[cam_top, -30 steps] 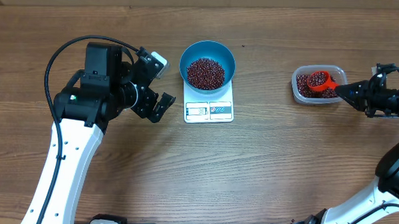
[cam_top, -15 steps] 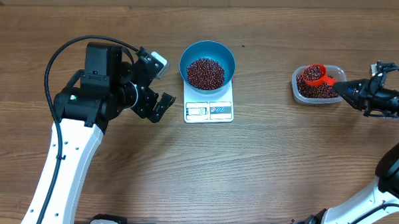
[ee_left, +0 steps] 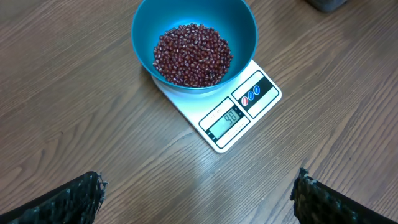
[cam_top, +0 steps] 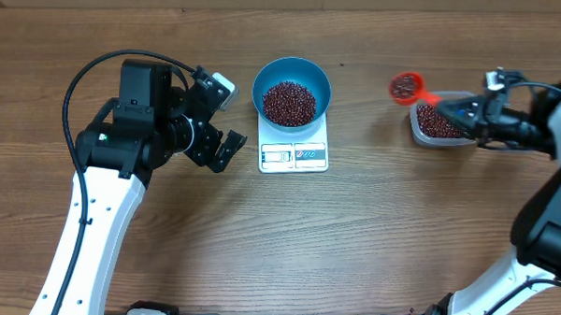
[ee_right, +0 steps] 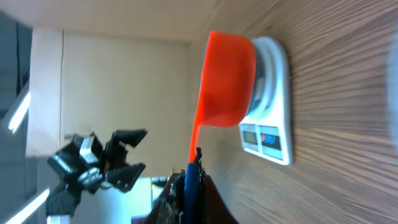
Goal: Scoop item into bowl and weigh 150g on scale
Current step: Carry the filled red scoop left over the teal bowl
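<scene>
Beans [cam_top: 289, 103]: heap in blue bowl [cam_top: 264, 79], bowl sits on scale [cam_top: 295, 156] near middle of table's far edge. Display appears to read 98, short of target. More beans in clear tub [cam_top: 415, 123] toward table's far right corner

Right hand [cam_top: 462, 111] clamped tight on handle end of orange scoop [cam_top: 406, 86]; loaded cup in air between tub and bowl

Left hand [cam_top: 228, 118] spread wide, empty, left of scale

Judgement: beans hard, smooth, free-rolling, spill on slightest tilt. Scoop light, stiff; handle-end grip magnifies wobble, so keep cup level, pour slowly
</scene>
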Controlling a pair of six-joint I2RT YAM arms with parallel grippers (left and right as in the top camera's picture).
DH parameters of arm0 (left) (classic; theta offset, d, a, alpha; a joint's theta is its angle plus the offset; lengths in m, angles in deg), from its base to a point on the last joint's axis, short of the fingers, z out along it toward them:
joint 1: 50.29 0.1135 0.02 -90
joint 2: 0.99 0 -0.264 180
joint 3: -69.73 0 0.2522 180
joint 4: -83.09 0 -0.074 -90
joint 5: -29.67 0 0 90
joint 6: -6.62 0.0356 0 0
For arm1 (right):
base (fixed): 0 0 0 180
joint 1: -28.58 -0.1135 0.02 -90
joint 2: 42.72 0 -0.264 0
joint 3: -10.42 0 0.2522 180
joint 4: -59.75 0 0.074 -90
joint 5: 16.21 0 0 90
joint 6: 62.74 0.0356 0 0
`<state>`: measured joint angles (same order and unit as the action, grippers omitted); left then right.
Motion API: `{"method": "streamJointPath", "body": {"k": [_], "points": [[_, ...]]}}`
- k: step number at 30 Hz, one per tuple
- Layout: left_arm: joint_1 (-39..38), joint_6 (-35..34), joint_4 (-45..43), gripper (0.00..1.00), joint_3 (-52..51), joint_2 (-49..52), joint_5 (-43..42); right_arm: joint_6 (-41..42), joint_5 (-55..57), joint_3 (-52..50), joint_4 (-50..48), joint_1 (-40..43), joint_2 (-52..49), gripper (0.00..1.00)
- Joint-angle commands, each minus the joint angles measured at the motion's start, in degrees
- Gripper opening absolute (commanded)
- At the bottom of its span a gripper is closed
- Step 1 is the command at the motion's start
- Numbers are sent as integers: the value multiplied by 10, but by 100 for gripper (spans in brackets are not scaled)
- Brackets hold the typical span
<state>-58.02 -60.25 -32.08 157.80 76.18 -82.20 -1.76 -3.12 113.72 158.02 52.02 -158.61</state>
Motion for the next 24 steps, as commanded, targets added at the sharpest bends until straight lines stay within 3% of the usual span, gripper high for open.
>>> {"method": "streamJointPath", "body": {"k": [1, 8, 24], "points": [[2, 16, -1, 100, -1, 4, 0, -11, -45, 5, -2, -41, -2, 4], [2, 16, -1, 100, -1, 4, 0, -5, -50, 42, -7, -130, -2, 4], [2, 16, -1, 100, -1, 4, 0, 265, 121, 90, -208, -266, -2, 4]]}}
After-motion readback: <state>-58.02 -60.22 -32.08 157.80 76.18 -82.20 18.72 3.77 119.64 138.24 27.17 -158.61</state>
